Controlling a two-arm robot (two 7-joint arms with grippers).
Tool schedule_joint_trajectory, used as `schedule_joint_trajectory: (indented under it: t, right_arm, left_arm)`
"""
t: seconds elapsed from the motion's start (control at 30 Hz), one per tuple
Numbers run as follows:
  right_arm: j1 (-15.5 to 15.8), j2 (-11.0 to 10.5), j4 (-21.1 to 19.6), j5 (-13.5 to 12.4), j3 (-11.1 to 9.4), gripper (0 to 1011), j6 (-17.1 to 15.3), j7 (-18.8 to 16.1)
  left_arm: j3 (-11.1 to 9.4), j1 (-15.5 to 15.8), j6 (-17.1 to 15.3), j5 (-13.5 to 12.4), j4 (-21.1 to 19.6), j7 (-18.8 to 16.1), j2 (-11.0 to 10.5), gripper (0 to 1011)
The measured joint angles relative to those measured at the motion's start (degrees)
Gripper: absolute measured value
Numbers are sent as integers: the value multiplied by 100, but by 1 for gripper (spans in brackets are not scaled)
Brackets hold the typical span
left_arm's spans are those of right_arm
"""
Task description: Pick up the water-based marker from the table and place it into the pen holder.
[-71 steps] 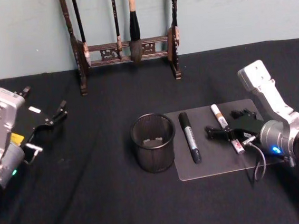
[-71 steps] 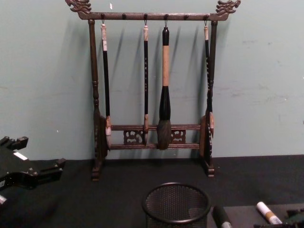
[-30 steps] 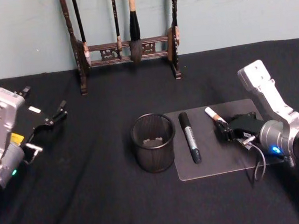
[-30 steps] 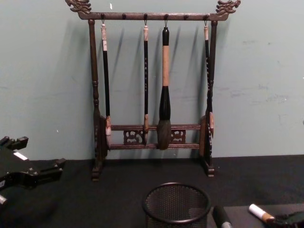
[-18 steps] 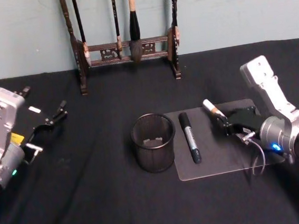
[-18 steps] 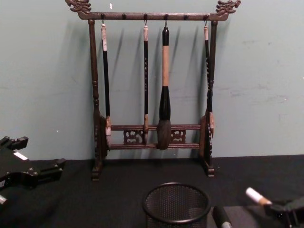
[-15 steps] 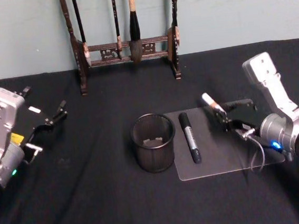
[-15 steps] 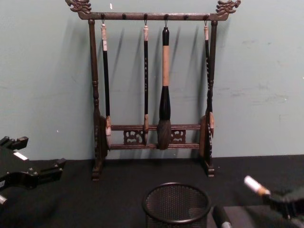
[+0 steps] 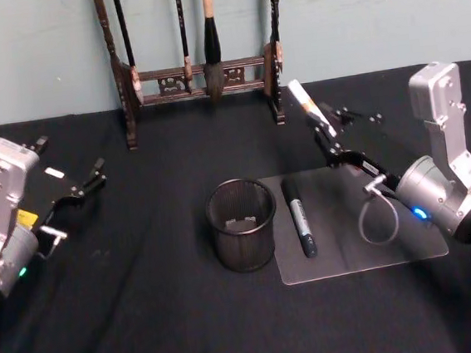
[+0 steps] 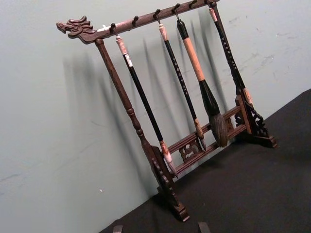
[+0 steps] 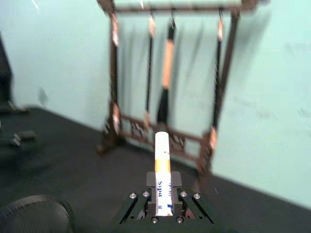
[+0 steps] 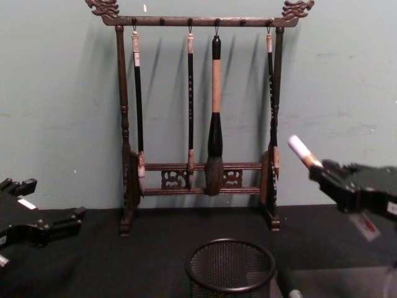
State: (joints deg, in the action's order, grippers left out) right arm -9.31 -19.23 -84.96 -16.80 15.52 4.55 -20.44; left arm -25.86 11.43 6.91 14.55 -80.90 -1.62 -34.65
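Observation:
My right gripper (image 9: pixel 325 134) is shut on the water-based marker (image 9: pixel 302 101), a white pen with an orange band. It holds the marker in the air, tilted, white end up, above the back edge of the clear mat (image 9: pixel 408 239). The marker (image 11: pixel 162 158) sticks out from between the shut fingers in the right wrist view, and the chest view shows the marker (image 12: pixel 303 151) well above table level. The pen holder (image 9: pixel 241 224), a round black mesh cup (image 12: pixel 231 267), stands upright to the left of the mat, lower than the marker and nearer to me. My left gripper (image 9: pixel 79 196) is parked open at the far left.
A black marker (image 9: pixel 299 216) lies on the mat just right of the pen holder. A tall dark wooden brush rack (image 9: pixel 200 71) with hanging brushes stands at the back by the wall (image 12: pixel 205 112). Black cloth covers the table.
My right gripper closed on the white marker on the mat, lifted it and carried it up, back and a little left. The left arm has not moved.

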Motion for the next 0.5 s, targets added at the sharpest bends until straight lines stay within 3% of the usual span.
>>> schedule_joint_trajectory:
  t: [0.1,0.3,0.5]
  right_arm:
    - [-35,144,98,-148,21,178,449,-199]
    - [-134,380,335,-489,140,178,1034,-637]
    - [-248,556,591,-766,307,178,1235,-956]
  left_arm:
    - [0,0,0,0,0,0,0,1001]
    - [0,0,0,0,0,0,0,1001]
    - [0,0,0,0,0,0,0,1001]
